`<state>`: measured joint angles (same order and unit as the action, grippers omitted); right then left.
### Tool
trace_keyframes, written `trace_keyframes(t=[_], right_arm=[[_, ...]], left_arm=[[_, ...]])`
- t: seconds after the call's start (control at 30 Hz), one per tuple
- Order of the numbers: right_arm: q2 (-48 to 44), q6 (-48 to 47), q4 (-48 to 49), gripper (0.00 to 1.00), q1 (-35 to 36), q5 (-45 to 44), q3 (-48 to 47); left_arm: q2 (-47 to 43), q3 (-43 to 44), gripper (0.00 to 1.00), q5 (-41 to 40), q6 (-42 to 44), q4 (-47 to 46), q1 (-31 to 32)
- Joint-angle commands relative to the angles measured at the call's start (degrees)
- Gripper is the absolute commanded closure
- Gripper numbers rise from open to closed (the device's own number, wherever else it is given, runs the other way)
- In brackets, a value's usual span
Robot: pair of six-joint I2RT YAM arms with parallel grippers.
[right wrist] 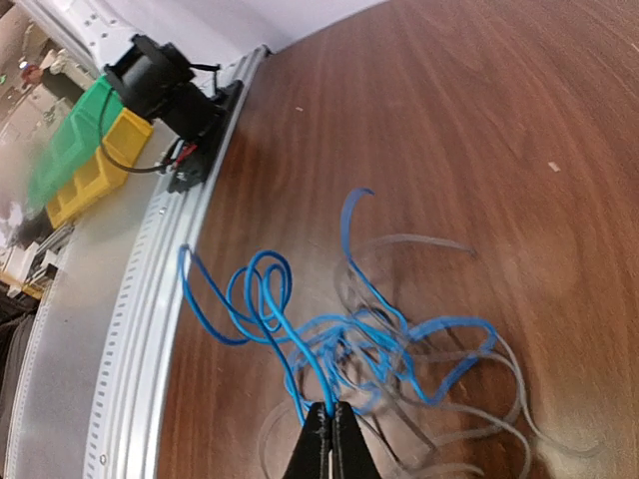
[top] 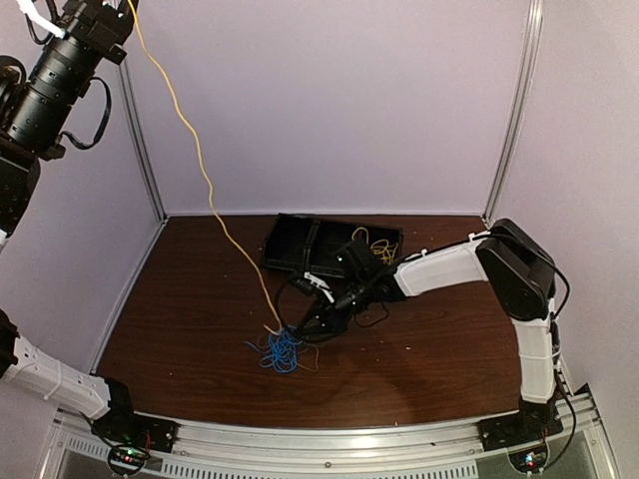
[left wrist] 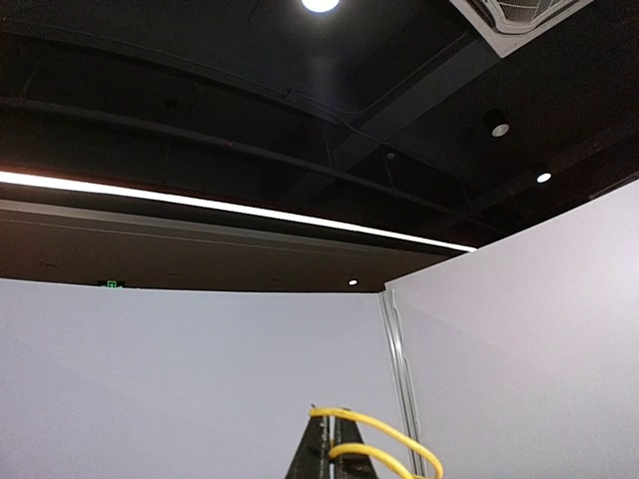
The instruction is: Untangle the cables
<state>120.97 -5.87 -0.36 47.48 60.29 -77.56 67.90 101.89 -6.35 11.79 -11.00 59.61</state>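
Note:
A blue cable tangle (top: 282, 351) lies at the front middle of the brown table (top: 190, 299). A yellow cable (top: 205, 175) runs taut from the tangle up to my left gripper, raised high at the top left. In the left wrist view my left gripper (left wrist: 334, 444) is shut on the yellow cable (left wrist: 384, 431), which loops over its tips. My right gripper (right wrist: 329, 431) is shut on a strand of the blue cable (right wrist: 344, 339); the top view shows my right gripper (top: 302, 327) at the tangle's right edge. Thin dark wires (top: 371, 319) loop beside it.
A black tray (top: 300, 244) stands at the back middle with a small yellow coil (top: 381, 245) in it. White walls enclose the table on three sides. A metal rail (top: 329, 434) runs along the front edge. Green and yellow bins (right wrist: 85, 160) stand beyond the rail.

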Motion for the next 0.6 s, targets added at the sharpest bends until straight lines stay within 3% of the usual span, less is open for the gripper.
trace_keyframes(t=[0.0, 0.27, 0.37, 0.5, 0.57], right_arm=[[-2.4, -5.1, -7.3, 1.00, -6.0, -8.2, 4.6], [-4.2, -11.5, -12.1, 0.97, -11.3, -10.3, 10.1], [-9.3, -14.2, -13.3, 0.74, -11.2, -7.5, 11.2], [-15.7, -21.0, -22.7, 0.56, -11.3, -5.6, 6.6], [-16.8, -26.2, -33.5, 0.52, -11.3, -5.6, 0.7]], left_arm=[[0.1, 2.7, 1.00, 0.5, 1.9, -1.7, 0.0], [-0.9, 2.6, 1.00, 0.0, 3.4, -2.0, -0.1], [-2.7, -3.5, 1.00, -0.9, 3.2, -3.6, -0.1], [-5.3, -13.3, 1.00, -2.4, 0.9, -5.8, -0.1], [-6.6, -17.8, 1.00, -3.4, -0.4, -7.0, -0.1]])
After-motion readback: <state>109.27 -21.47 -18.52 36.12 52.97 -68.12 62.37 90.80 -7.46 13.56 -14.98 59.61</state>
